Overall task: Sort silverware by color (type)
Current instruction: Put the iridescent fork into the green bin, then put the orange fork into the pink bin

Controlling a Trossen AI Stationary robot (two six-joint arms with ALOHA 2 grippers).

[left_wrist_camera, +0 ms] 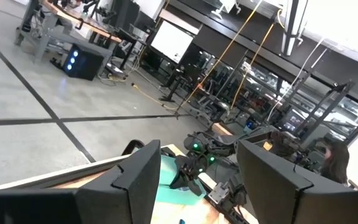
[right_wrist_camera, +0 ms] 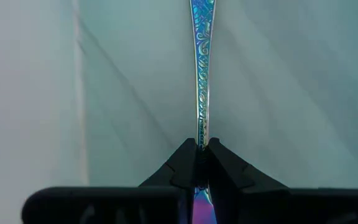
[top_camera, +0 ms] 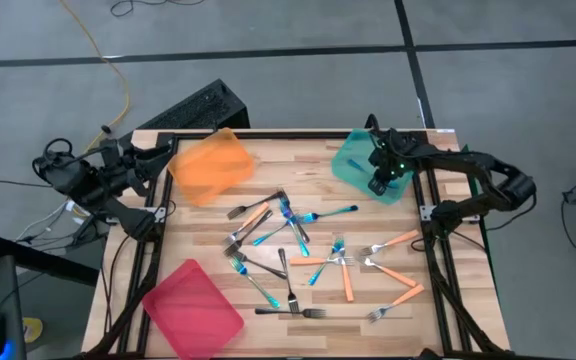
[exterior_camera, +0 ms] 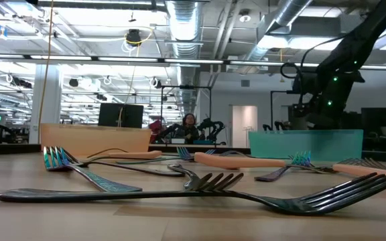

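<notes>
My right gripper stands over the teal tray at the table's far right, shut on a blue fork with a patterned handle. The rest of the silverware, forks with orange, blue and dark handles, lies scattered flat on the middle of the wooden table. My left gripper waits open at the far left corner, pointing level across the table, with nothing between its fingers. My right gripper pinches the blue fork's patterned handle between its two fingertips. The fingers slant steeply down from above into the teal tray. The fork lies nearly flat, crosswise to the fingers, over the tray's floor; whether its end touches the tray I cannot tell.
An orange tray sits at the far left and a pink tray at the near left. The arms' frame rails run along both table sides. A person sits in the room beyond the table.
</notes>
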